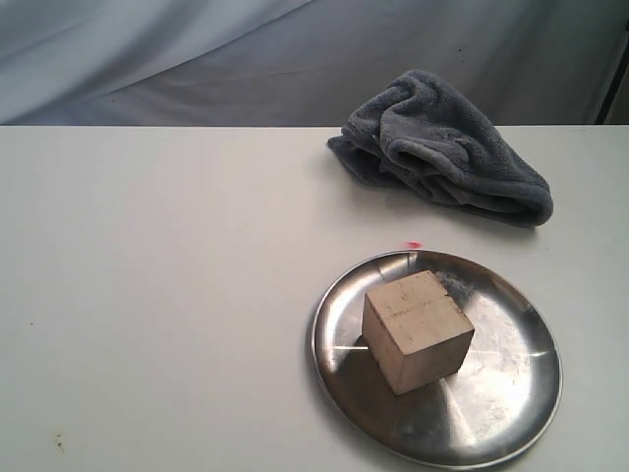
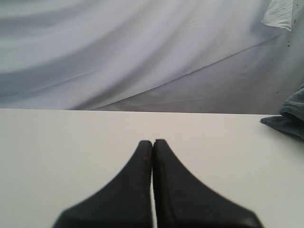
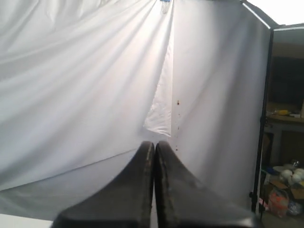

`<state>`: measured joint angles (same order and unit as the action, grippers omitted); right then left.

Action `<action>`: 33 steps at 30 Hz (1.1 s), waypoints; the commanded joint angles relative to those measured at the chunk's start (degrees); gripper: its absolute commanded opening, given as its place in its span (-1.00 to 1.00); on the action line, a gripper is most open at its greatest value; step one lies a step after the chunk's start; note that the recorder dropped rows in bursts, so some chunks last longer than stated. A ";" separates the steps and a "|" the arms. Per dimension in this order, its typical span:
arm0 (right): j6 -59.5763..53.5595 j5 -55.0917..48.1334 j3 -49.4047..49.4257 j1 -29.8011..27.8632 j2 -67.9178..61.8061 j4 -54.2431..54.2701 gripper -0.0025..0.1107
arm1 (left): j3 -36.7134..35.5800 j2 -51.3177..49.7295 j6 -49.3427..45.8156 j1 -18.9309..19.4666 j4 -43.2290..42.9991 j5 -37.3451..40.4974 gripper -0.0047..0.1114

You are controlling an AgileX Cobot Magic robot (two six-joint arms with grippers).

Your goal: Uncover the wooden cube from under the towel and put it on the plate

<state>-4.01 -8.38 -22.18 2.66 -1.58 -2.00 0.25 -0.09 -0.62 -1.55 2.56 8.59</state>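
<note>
Jaws closed, two pairs; one cube [image 1: 418, 329], one plate [image 1: 496, 413], one towel [image 1: 442, 147].

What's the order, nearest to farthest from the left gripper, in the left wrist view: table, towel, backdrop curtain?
1. Table: directly under and ahead of the shut left gripper.
2. Towel: near the table's far edge, toward the robot's right; only a corner of it shows.
3. Curtain: hanging behind the table, beyond the towel.
</note>
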 commanded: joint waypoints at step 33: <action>-0.48 5.94 22.18 0.26 1.58 -0.09 -0.96 | -0.25 0.09 0.13 -0.05 -0.04 -0.23 -0.89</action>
<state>-4.36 -2.62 -0.20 2.66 -0.30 -1.75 0.25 -0.09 -0.62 -1.55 2.56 8.59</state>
